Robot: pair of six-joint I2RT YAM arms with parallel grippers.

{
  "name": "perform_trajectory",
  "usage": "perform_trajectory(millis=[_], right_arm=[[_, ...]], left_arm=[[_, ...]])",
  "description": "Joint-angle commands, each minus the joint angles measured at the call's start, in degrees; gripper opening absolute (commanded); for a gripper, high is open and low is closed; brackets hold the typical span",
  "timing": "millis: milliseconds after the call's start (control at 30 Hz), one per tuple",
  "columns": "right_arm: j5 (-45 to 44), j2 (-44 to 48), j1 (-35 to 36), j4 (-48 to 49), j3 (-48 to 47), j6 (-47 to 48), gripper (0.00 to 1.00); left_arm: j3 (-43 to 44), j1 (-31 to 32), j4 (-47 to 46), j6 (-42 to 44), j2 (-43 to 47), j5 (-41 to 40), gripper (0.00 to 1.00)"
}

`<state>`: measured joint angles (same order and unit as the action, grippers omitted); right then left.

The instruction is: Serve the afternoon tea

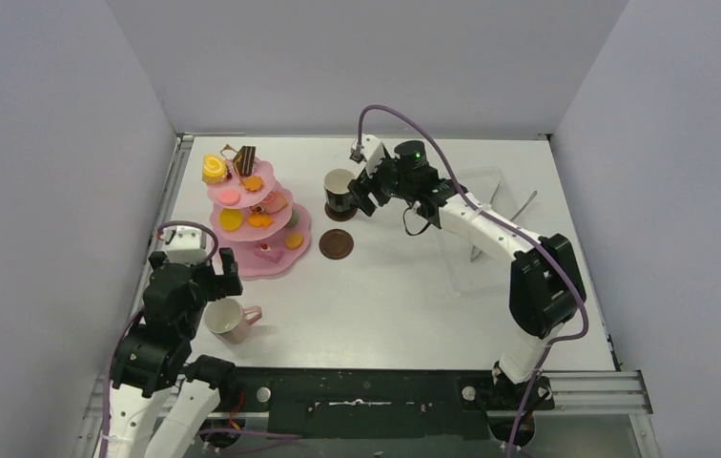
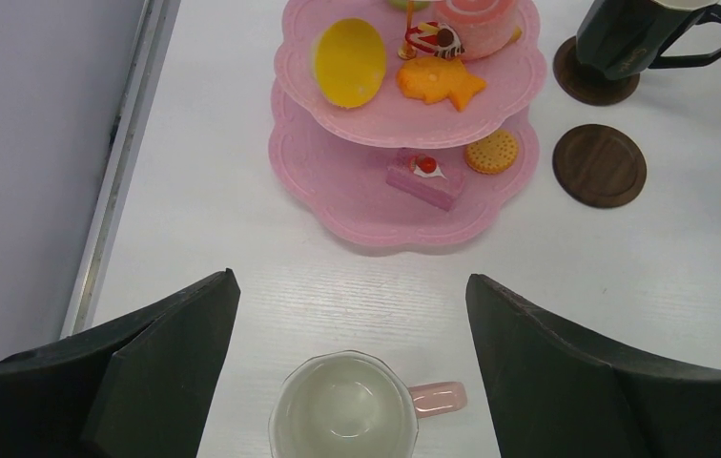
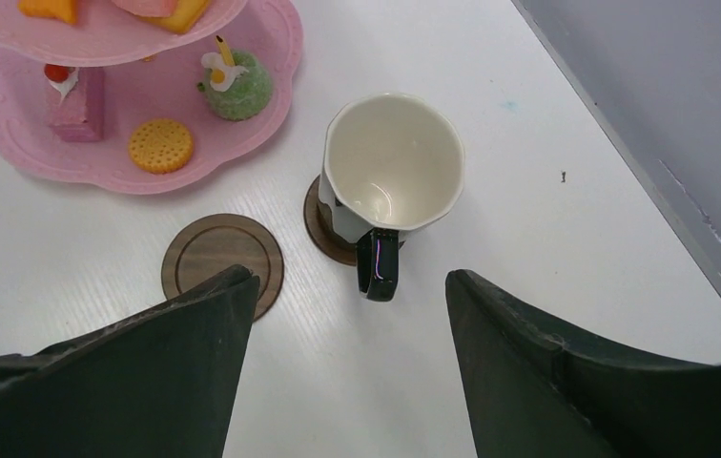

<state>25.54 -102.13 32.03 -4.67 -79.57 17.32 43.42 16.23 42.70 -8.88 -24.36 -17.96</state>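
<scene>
Pink mug (image 1: 227,320) stands upright nr the table's (image 1: 385,315) near-left corner, handle twd the right edge. L gripper (image 2: 349,282) hangs over it, jaws wide, nothing held; mug sits btwn the fingers w/ gaps both sides. Pink three-tier stand (image 1: 242,265) w/ toy pastries (image 1: 214,169) is behind, close to the left edge. Bare coaster (image 1: 336,244) lies just right of its bottom tier, not touching. Black mug (image 1: 339,191) stands on second coaster (image 3: 323,237) nr the far edge, mid-table. R gripper (image 3: 347,275) faces its handle, jaws wide, gripping nothing. Bare white surface runs from there to the near edge. Clear tray (image 1: 466,267) & tongs (image 1: 525,203) lie twd the right edge, partly under R arm (image 1: 490,229).
</scene>
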Motion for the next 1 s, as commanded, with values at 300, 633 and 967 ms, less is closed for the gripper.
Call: perform_trajectory(millis=[300, 633, 967], right_arm=[[2.1, 5.0, 11.2, 2.9, 5.9, -6.0, 0.73], [5.9, -1.0, 24.4, 0.0, 0.2, -1.5, 0.75], [4.1, -9.7, 31.9, -3.1, -7.4, 4.7, 0.75]], left_arm=[[6.1, -0.3, 4.3, -8.0, -0.1, -0.2, 0.88], [11.2, -0.3, 8.7, -9.4, 4.5, -1.2, 0.88], [15.8, 0.5, 11.8, -9.9, 6.1, -4.2, 0.88]])
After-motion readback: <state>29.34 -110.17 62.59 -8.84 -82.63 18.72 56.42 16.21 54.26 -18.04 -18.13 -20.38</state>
